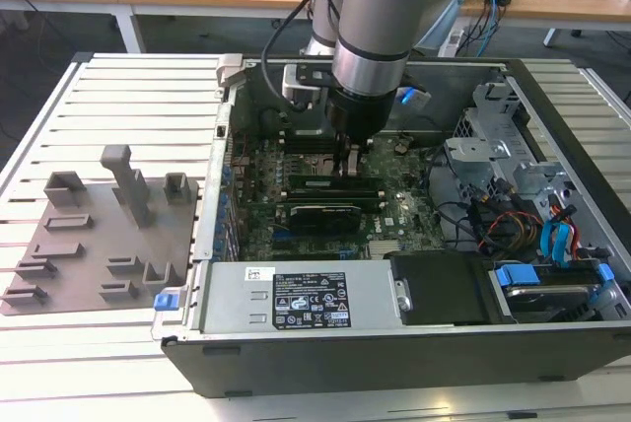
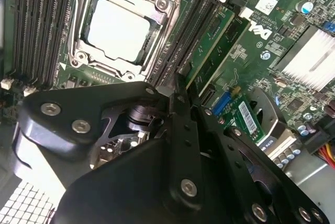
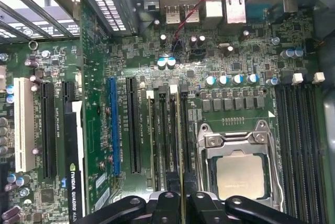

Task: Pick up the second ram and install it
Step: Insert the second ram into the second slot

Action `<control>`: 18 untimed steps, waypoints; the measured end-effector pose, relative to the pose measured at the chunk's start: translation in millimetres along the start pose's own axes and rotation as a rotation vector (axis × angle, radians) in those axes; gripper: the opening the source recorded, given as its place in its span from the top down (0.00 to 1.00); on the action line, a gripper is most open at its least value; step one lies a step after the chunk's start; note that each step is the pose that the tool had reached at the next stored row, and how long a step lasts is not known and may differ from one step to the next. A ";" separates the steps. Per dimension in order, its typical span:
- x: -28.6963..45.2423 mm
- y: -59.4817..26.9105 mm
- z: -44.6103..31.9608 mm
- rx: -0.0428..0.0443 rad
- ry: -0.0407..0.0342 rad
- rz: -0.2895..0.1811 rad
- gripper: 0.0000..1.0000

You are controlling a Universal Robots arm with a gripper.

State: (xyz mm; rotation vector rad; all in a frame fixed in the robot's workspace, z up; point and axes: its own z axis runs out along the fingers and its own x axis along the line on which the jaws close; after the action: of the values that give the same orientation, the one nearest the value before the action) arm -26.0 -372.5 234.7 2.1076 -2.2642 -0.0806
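Second wrist view: slim green second ram (image 2: 214, 46) held upright beside the CPU socket (image 2: 121, 25)

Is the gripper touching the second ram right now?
Touching. In the first wrist view the gripper fingers close on the second ram's thin edge, held above the slots beside the CPU socket.

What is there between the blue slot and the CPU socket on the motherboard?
In the first wrist view, going from the blue slot toward the CPU socket: one long black slot, then narrow memory slots side by side.
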 end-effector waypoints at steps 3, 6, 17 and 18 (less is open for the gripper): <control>-0.6 -0.2 2.9 0.0000 0.0000 0.000 0.86; -1.4 -0.3 5.9 0.0000 0.0001 0.000 0.86; -1.3 -0.8 12.1 0.0000 0.0010 0.000 0.86; -1.3 -0.8 12.2 0.0000 0.0012 0.000 0.86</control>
State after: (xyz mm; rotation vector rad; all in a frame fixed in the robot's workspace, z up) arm -26.0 -371.1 222.5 2.1070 -2.2636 -0.0794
